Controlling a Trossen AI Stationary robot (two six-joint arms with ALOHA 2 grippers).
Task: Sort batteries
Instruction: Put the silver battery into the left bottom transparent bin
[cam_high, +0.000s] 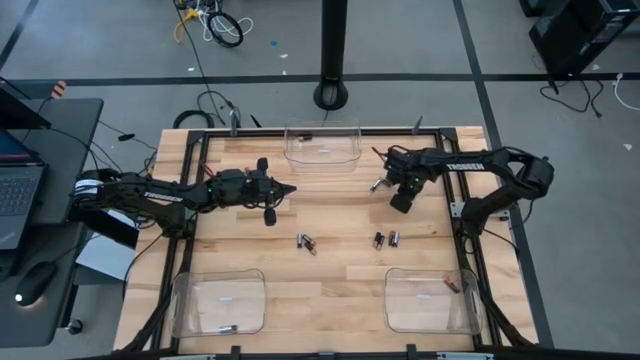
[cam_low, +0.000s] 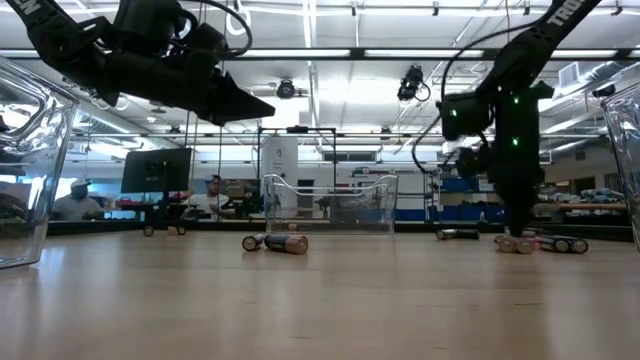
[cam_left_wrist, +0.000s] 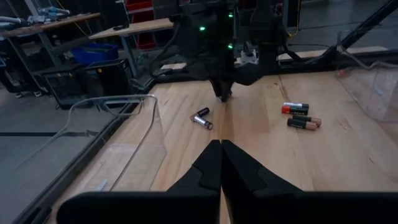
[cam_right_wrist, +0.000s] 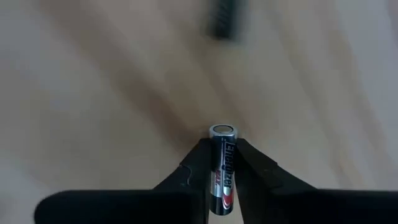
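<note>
Bins of clear plastic sit at the near-left corner (cam_high: 218, 300), the near-right corner (cam_high: 430, 300) and the middle of the far edge (cam_high: 321, 143) of the bench (cam_high: 330, 275). The left hand (cam_high: 287, 189) hangs above the left-centre boards with its fingers pressed together and empty, while loose batteries lie mid-bench in a group of three and two pairs (cam_high: 386, 239). The right hand (cam_right_wrist: 222, 163), lowered to the bench toward the far right, pinches a black-and-silver battery (cam_right_wrist: 222, 168) between its fingers, with another battery (cam_high: 381, 185) lying just beside it.

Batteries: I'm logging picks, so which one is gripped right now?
The black Energizer cell, pinched between the right gripper fingers. The loose groups mid-table and a separate one beside that gripper lie free.
</note>
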